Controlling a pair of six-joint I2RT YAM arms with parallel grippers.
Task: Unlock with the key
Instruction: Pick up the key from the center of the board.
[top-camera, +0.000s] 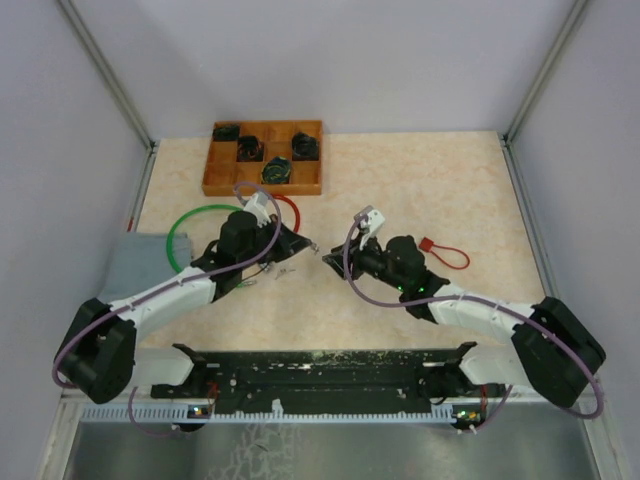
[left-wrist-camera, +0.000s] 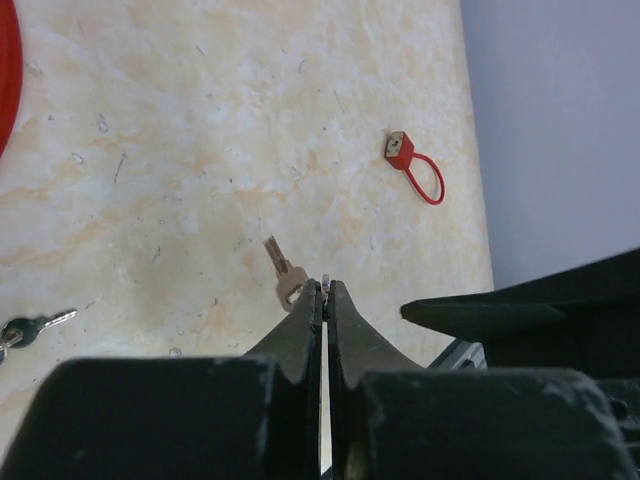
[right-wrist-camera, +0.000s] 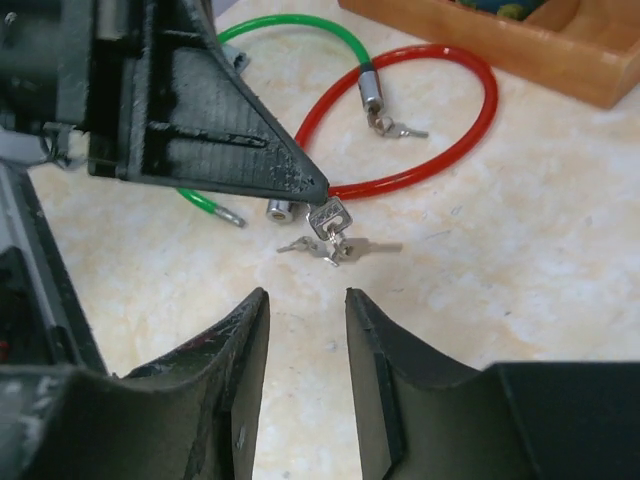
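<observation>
The left gripper (left-wrist-camera: 325, 290) has its jaws pressed together, pinching the key (left-wrist-camera: 285, 278) at the very fingertips. The key is a small flat metal part with a squarish head and a short narrow blade. The head sits against the tip of the jaws, and the blade projects past them, angled to one side. In the right wrist view the key hangs at the tip, with further small keys (right-wrist-camera: 335, 248) lying on the table (right-wrist-camera: 500, 280) directly beneath it.

The right gripper (right-wrist-camera: 305, 295) faces the left gripper tip to tip, near but apart. Its jaws are spread, with nothing between them.

Just behind the left fingertips lies a red cable loop (right-wrist-camera: 440, 110). A green cable loop (right-wrist-camera: 300, 25) lies beyond that, and a wooden tray (right-wrist-camera: 500, 40) farther off. Ahead of the left gripper, a small red padlock (left-wrist-camera: 415, 165) with a thin red shackle loop lies on the table, well apart from the key.
</observation>
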